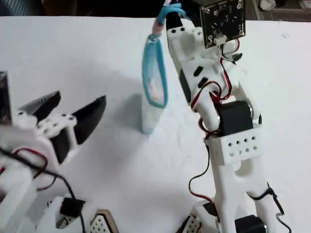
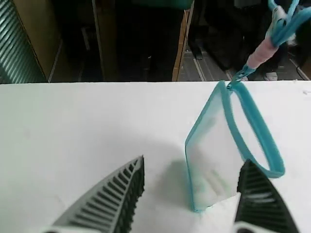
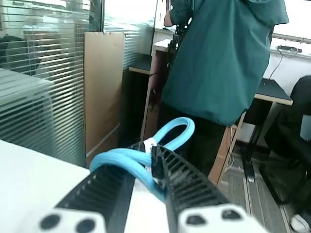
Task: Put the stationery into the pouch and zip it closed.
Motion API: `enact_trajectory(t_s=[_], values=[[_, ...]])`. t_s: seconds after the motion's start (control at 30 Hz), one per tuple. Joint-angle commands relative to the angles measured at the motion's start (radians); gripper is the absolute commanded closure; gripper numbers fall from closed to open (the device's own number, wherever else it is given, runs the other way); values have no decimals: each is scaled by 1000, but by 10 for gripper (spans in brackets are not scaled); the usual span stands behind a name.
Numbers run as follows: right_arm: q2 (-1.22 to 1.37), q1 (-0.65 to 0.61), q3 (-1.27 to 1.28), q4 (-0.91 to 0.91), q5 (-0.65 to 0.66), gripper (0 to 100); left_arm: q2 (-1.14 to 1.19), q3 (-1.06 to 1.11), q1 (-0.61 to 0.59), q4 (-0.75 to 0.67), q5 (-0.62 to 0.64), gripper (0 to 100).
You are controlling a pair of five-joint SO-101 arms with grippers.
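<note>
Item one, the white desk, which lies under both tools. Item two, the right arm, white with black motors and red wiring, standing upright with its tool raised well above the desk. Item three, the left arm, set low, with its tool just over the desk. Item four, the pouch, clear-sided with a teal zip rim. It hangs at a slant from the right tool with its mouth gaping and its lower end touching the desk, a little ahead of the left tool and in line with the gap between that tool's fingers. I cannot tell what it holds. Item five, the left tool, spread wide with its black fingers well apart, gripping nothing and not touching the pouch. Item six, the right tool, its ribbed fingers pinched together on the cord. Item seven, the blue cord, looped out beyond the right tool's fingertips and running down to the zip. Item eight, a pink sleeve on that cord, just below the right tool.
</note>
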Motion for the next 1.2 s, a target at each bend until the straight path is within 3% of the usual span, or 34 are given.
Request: enact_trajectory(t_s=[0.0, 0.1, 0.2, 0.4, 0.53, 0.7, 0.8, 0.9, 1.0, 1.17], values=[[-53, -21, -57, 38, 11, 982, 19, 124, -4, -89, 12, 687], [-54, -47, -51, 137, 11, 982, 13, 376, 4, -219, 18, 686], [-58, -42, 9, 163, 11, 982, 13, 479, 58, -250, 28, 687], [-33, 64, 106, 166, 95, 982, -30, 522, 82, -178, -29, 688], [-15, 88, 126, 125, 101, 982, -186, 640, 193, -138, -40, 688], [-13, 77, 126, 108, 104, 982, -409, 1020, 351, -414, -95, 704], [-13, 79, 127, 108, 104, 982, -524, 1277, 501, -589, -255, 806], [-13, 84, 126, 108, 103, 982, -631, 1488, 619, -804, -318, 928], [-13, 82, 124, 108, 103, 982, -704, 1649, 634, -1028, -315, 974], [-15, 82, 124, 108, 101, 982, -710, 1757, 572, -1142, -313, 924]])
